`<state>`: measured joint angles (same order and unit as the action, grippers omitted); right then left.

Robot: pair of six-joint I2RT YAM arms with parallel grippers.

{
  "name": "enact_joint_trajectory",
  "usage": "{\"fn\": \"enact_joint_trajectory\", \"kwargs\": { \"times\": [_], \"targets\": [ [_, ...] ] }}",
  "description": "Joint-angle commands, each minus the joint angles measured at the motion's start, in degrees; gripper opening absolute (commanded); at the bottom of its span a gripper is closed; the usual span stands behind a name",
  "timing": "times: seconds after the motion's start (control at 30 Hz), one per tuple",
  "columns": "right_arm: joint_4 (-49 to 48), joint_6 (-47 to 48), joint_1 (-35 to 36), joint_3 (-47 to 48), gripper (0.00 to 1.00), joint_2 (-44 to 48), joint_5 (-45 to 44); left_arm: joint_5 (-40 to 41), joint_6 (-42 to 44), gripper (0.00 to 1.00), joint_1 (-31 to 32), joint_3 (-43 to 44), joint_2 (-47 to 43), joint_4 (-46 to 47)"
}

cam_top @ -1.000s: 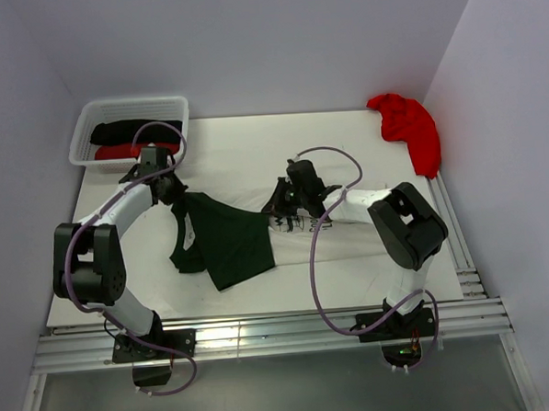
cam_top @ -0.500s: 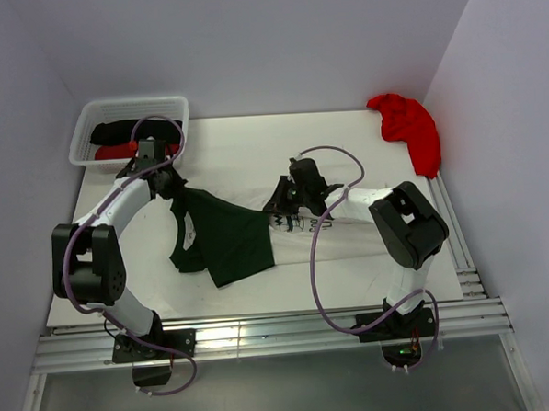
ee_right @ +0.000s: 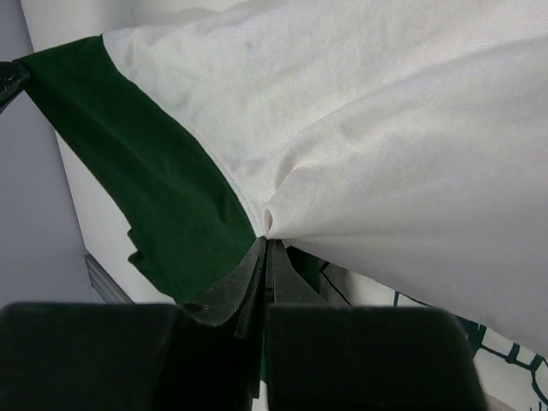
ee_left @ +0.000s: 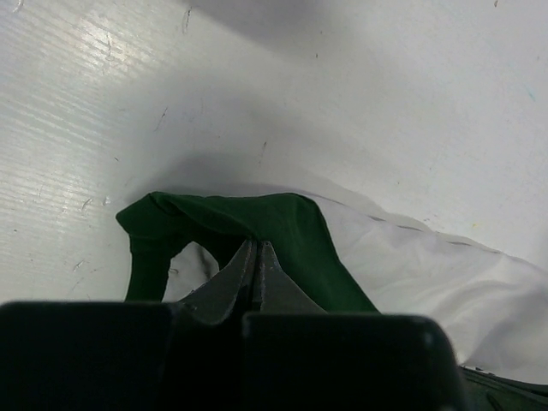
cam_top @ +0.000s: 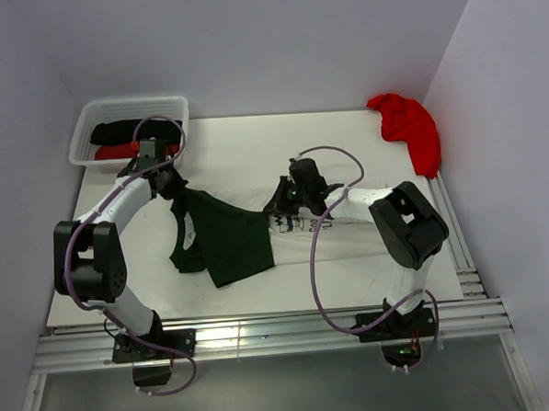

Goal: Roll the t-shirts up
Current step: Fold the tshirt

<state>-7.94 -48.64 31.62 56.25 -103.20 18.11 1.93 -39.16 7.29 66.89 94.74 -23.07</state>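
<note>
1. On the table point(cam_top: 244, 147), left of centre, the white-and-green t-shirt point(cam_top: 226, 240) stretches between both arms.
2. Left claw point(ee_left: 255, 261) is clamped on its green sleeve.
3. Right claw point(ee_right: 265, 248) pinches the white cloth.

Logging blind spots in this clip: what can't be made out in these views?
- Print on the white-and-green t-shirt: top view, too small, partly under the right gripper.
- Clothes in the lattice basket: top view, count unclear, cable crosses them.
- Red t-shirt: top view, bunched, shape unreadable.
</note>
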Motion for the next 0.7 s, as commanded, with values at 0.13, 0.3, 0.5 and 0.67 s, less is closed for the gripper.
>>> {"fn": "enact_joint_trajectory", "kwargs": {
  "times": [0.13,0.3,0.5,0.67],
  "targets": [
    [-1.55,-0.40,-0.41,2.81,0.00,0.98,0.52,0.09,1.89,0.00,-0.43,3.68,0.18,-0.22],
    [-2.16,-1.19,-0.50,2.73,0.00,1.60,0.26,0.00,1.98,0.00,-0.52,5.52,0.18,-1.10],
    [-1.90,-1.63,-1.47,3.78,0.00,1.25,0.44,-0.09,2.42,0.00,-0.61,7.81,1.24,-2.07],
    [-1.72,-1.89,-1.65,4.92,0.00,0.19,0.44,-0.09,2.68,0.01,-0.87,9.04,3.26,-1.80]
  ]
}}
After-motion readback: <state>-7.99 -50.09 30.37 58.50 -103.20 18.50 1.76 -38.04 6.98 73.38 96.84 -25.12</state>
